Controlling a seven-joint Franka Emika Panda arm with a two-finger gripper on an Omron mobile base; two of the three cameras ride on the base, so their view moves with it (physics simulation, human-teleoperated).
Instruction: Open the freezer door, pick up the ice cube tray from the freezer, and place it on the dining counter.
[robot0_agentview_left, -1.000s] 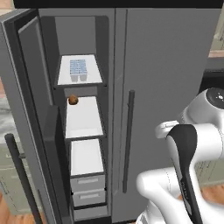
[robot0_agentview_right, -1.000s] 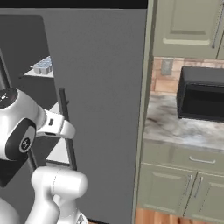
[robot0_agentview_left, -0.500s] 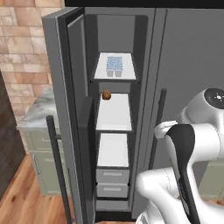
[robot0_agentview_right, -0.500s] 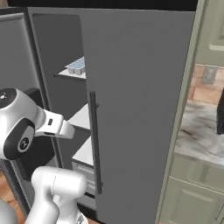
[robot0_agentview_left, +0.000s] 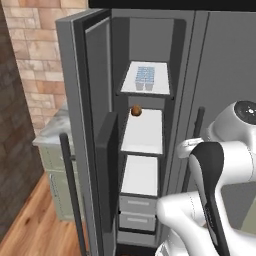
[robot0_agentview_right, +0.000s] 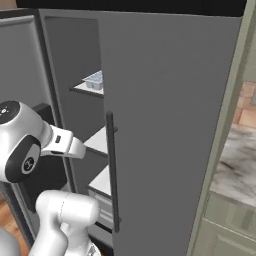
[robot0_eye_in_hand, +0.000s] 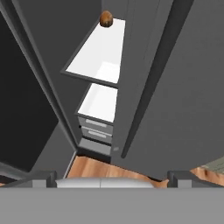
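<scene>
Camera shift, not object movement: the base has turned and driven leftward, so the open freezer (robot0_agentview_left: 142, 125) now sits nearer the middle but still off to the left of the gripper (robot0_eye_in_hand: 111, 177). Newly in view left of the freezer door (robot0_agentview_left: 92, 145): a brick wall (robot0_agentview_left: 42, 55) and a marble-topped green cabinet (robot0_agentview_left: 55, 150). The black appliance formerly seen to the right has left the right base view.

Kitchen: open freezer (robot0_agentview_left: 142, 50), marble counter (robot0_agentview_right: 235, 167), green cabinets (robot0_agentview_left: 54, 167)
</scene>
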